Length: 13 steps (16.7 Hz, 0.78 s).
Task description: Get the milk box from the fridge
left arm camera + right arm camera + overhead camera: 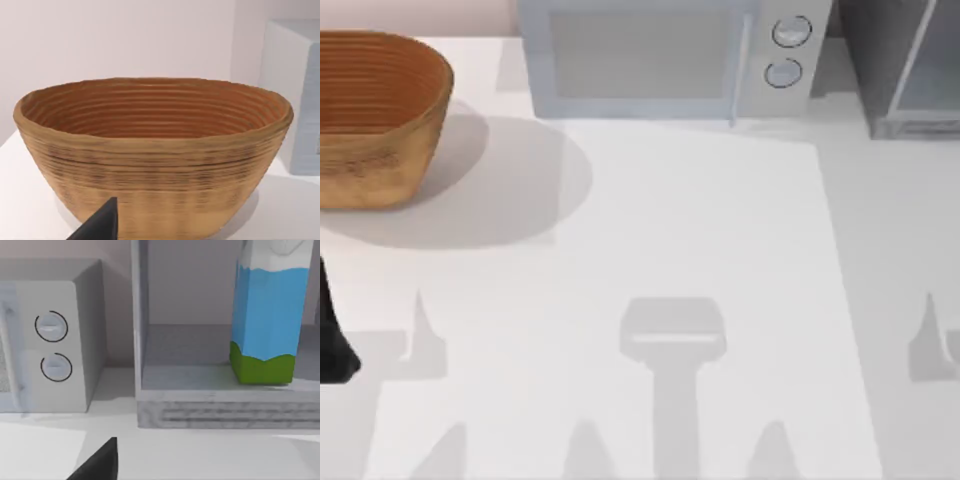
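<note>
The milk box (267, 315) stands upright on the fridge (225, 412) shelf, toward one side of the compartment, with its white top, blue sides and green bottom band showing. The compartment is open to the right wrist view. From above, the fridge (905, 70) sits at the table's far right corner. A dark part of my right gripper (97, 462) shows at the frame edge, well short of the fridge and off to the side of the milk box. My left arm (332, 340) is at the table's left edge, and a dark part of my left gripper (100, 225) faces the basket.
A woven brown basket (375, 115) stands at the far left. A light blue-grey microwave (660, 55) with two round dials (788, 50) stands at the back middle, right beside the fridge. The white table (650, 260) spreads in front of them.
</note>
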Each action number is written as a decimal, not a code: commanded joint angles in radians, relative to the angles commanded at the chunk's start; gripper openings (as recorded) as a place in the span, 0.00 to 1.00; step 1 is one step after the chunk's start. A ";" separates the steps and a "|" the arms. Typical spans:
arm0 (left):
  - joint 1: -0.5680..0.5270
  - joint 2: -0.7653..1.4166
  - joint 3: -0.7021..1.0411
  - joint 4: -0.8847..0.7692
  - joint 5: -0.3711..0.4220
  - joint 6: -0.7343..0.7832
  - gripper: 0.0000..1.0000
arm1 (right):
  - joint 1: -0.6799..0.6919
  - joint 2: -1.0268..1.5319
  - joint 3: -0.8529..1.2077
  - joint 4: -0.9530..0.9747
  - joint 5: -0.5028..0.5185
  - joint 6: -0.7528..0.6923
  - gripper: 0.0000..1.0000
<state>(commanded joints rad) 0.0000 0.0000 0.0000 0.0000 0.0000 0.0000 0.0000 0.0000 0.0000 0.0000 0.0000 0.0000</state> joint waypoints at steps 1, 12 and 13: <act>0.000 0.000 0.000 0.000 0.000 0.000 1.00 | 0.000 0.000 0.000 0.000 0.000 0.000 1.00; 0.000 0.000 0.000 0.000 0.000 0.000 1.00 | -0.181 0.570 0.065 0.537 -0.170 -0.002 1.00; 0.000 0.000 0.000 0.000 0.000 0.000 1.00 | -0.209 0.674 0.073 0.624 -0.197 -0.001 1.00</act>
<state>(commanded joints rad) 0.0000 0.0000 0.0000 0.0000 0.0000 0.0000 -0.2088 0.6744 0.0734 0.6242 -0.1965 -0.0008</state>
